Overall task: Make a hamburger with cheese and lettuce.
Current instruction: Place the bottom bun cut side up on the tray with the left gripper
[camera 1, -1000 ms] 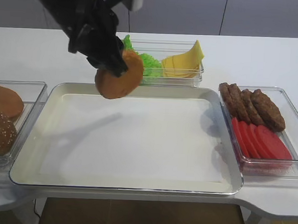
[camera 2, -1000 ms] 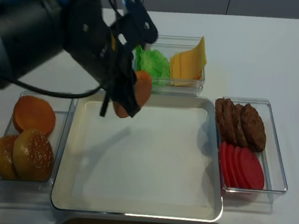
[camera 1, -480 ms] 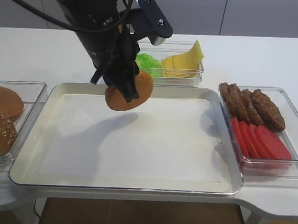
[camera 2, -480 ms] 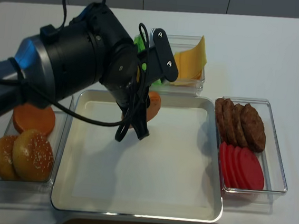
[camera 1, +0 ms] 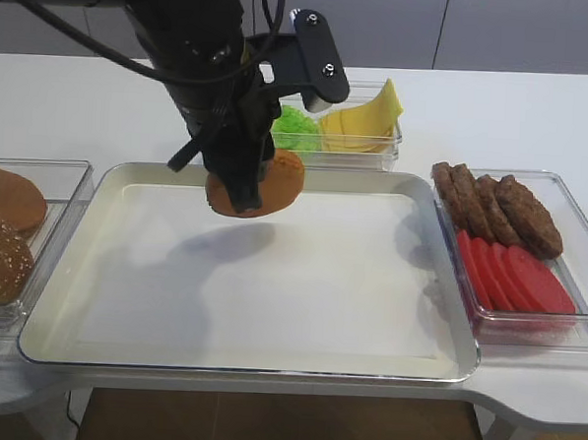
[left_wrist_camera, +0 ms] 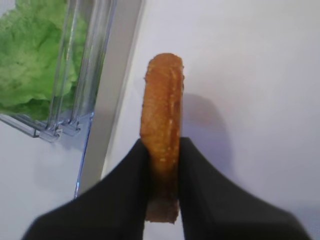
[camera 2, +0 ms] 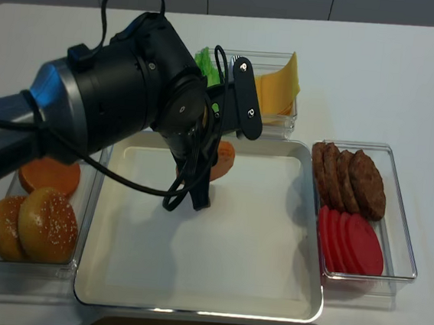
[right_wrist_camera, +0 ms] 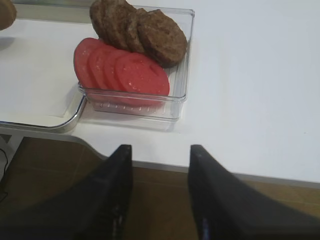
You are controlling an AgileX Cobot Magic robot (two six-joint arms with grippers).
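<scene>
over white tray (camera 1: 270, 307), left pincer (left_wrist_camera: 162, 152) clamps bun half (left_wrist_camera: 161, 107) edge-on.

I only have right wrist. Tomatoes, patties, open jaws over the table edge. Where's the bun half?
Observer: The left gripper holds the bun half by its edge, clear above the back middle part of the tray.
Operator: Jaws fully on it?
Observer: Yes, in the left wrist view both fingers pinch the bun's flat faces.
Operator: Cheese and lettuce touched yet?
Observer: Both sit in the clear bin behind the tray, lettuce left of the cheese, nothing on the tray.
</scene>
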